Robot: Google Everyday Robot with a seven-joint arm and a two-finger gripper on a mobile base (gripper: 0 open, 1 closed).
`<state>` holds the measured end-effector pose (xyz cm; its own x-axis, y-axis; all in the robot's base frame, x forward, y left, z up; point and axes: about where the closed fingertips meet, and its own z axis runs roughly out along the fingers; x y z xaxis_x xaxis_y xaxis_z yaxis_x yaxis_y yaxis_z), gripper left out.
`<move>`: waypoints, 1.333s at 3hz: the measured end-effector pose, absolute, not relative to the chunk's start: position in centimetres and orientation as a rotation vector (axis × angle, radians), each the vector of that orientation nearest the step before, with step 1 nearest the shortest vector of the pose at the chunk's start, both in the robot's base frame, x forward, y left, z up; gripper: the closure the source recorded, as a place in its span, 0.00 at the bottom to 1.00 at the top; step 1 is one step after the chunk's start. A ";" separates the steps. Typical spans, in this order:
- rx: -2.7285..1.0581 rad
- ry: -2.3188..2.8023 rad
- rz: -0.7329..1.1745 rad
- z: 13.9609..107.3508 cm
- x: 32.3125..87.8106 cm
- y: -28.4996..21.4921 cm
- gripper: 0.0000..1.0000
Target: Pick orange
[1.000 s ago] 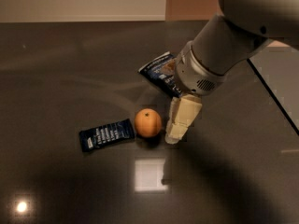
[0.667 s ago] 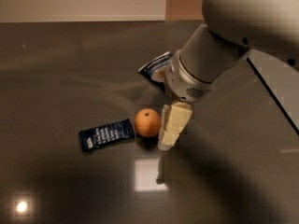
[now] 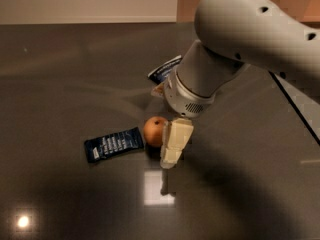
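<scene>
Dark, glossy tabletop (image 3: 60, 84), lights glaring off it. The orange (image 3: 154, 130) sits just right of a dark snack bar (image 3: 114, 144), and the gripper (image 3: 170, 156) hangs low against the fruit's right side. It is wide open. Coming in off-centre, it could nudge the round fruit and set it rolling away.

Dim warm light; 2 glare spots on glossy table (image 3: 70, 69); tool (image 3: 169, 159) beside orange (image 3: 154, 130), dark shadow beneath.

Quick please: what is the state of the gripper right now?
Gripper: wide open. It is low, close beside the orange.
</scene>
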<state>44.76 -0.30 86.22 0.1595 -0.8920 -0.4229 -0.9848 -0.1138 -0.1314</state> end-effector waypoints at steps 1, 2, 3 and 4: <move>-2.083 1.781 0.349 85.6 44.7 0.2 0.16; -2.081 1.787 0.349 85.3 45.0 0.0 0.38; -2.069 1.795 0.336 85.6 45.5 -0.6 0.62; -2.025 1.809 0.333 87.8 46.0 -2.0 0.85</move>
<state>45.99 -2.04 87.82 0.1328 -0.8909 -0.4344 -0.9872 -0.0798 -0.1381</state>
